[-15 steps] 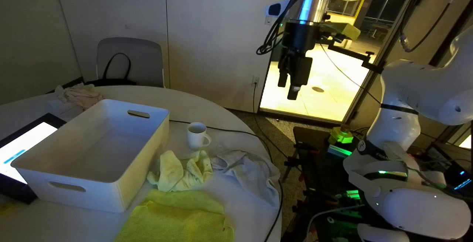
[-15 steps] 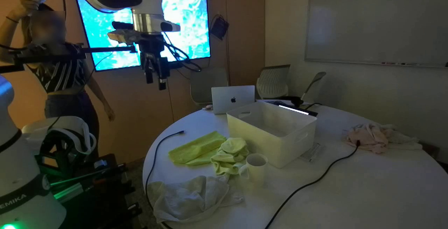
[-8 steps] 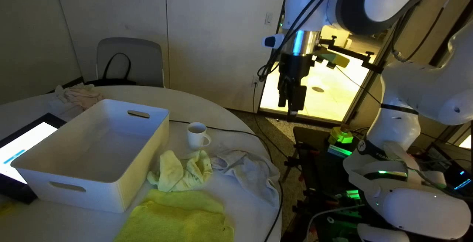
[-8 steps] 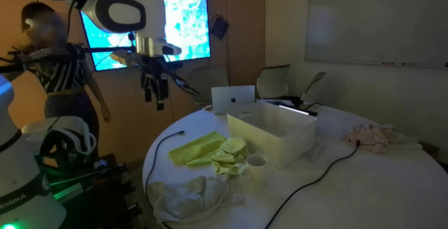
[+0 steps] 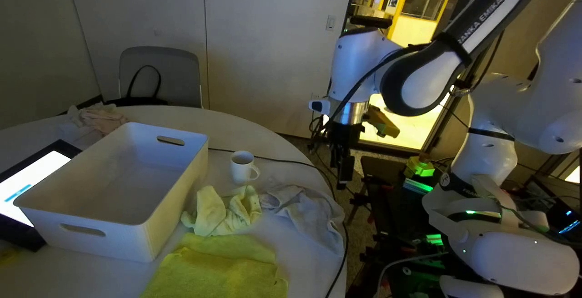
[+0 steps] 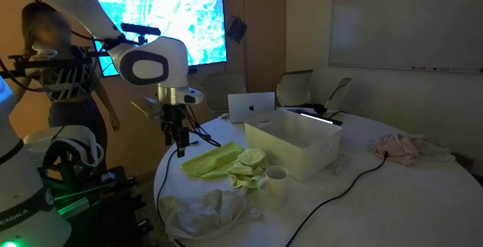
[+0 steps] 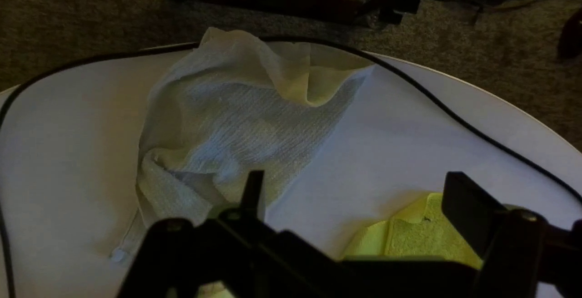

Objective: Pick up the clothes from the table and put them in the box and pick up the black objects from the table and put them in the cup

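Gripper (image 7: 357, 193) found with its jaws spread wide and nothing held, hanging in the air near the edge of the surface (image 6: 396, 209). Step in hand, in my judgement: approach to a first pickup, probably the whitish cloth (image 7: 254, 120), at 10 o'clock from the gripper in the wrist view. Next move should call for a descent onto a raised fold, a firm pinch, then a lift well above the wall of the box (image 5: 175, 204). Positions, taken from the crumpled yellow-green cloth (image 5: 213, 216) in an exterior view: box at 9 o'clock, cup (image 5: 241, 168) at 1, whitish cloth at 3, folded yellow-green cloth (image 5: 218, 273) at 6. No cloth shows inside the box; of the black objects, a cable and the tablet's frame could be made out. Obstructions: black cable (image 7: 113, 56) meets the whitish cloth's 12 o'clock edge in the wrist view and might snag; the cup stands near the likely carrying route. Also present: laptop (image 6: 251, 102), lit tablet (image 5: 36, 175), one person (image 6: 77, 115).
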Controlling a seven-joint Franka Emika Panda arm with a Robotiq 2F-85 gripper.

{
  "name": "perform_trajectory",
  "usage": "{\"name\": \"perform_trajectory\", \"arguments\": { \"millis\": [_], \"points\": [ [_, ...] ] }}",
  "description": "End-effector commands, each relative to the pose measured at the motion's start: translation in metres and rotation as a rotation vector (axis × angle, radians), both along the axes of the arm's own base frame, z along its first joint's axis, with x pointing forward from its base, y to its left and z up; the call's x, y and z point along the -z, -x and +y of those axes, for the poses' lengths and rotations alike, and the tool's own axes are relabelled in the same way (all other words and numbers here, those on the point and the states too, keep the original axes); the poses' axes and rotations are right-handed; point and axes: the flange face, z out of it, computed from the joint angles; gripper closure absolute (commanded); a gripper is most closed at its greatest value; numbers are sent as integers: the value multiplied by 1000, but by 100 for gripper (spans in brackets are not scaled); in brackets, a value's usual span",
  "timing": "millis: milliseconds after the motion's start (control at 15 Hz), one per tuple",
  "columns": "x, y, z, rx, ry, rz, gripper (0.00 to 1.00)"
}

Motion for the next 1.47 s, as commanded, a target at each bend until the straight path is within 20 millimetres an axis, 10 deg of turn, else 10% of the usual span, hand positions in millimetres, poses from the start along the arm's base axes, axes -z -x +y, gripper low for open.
{"name": "perform_trajectory", "arguments": {
  "millis": [0, 600, 1400],
  "points": [
    [47, -4, -3, -3, 0, -5, 0],
    [142, -6, -24, 135, 24, -3, 0],
    [212, -2, -17, 251, 35, 72, 0]
  ]
}}
